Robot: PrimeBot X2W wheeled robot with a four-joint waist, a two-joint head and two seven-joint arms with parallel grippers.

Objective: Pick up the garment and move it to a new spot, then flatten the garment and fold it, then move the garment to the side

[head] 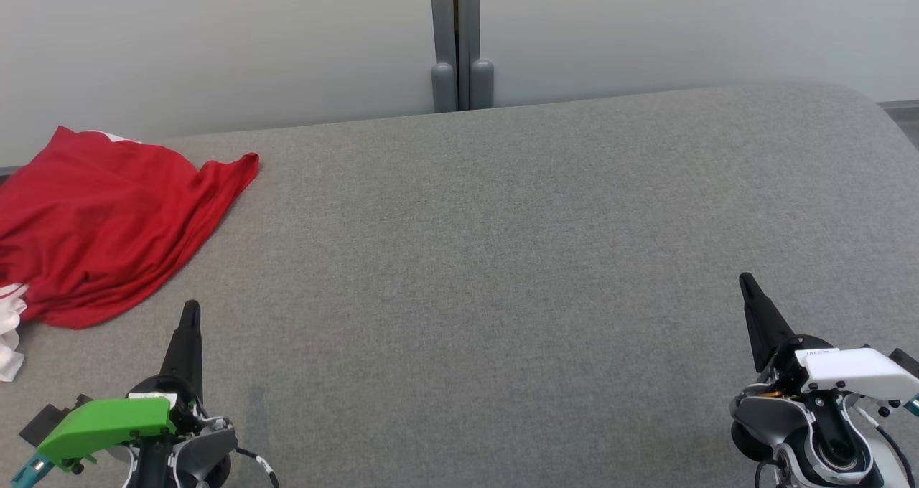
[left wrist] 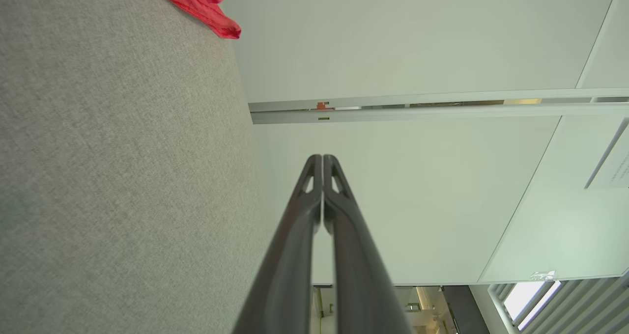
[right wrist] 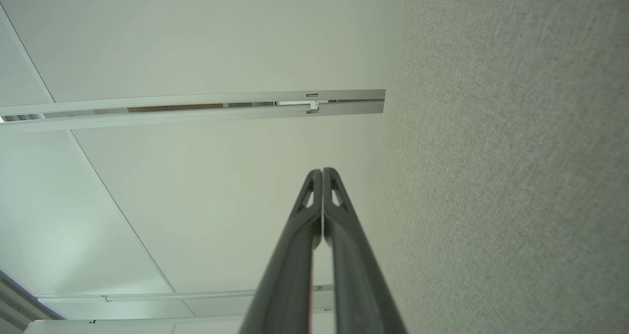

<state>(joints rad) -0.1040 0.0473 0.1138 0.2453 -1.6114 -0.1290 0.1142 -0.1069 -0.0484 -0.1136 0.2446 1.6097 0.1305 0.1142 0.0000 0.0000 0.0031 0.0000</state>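
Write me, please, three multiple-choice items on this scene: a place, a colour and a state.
1. Where on the grey surface does the garment lie? A far left; B centre; C far right.
2. What is the garment's main colour? A blue; B red; C green.
3. How are the left claw and right claw? A both shut, empty; B both open; C one gripping cloth.
Answers: 1 A, it lies at the left edge; 2 B, red cloth; 3 A, fingers meet, nothing between.

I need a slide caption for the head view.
Red garment crumpled at the grey surface's left; left gripper and right gripper shut, empty.
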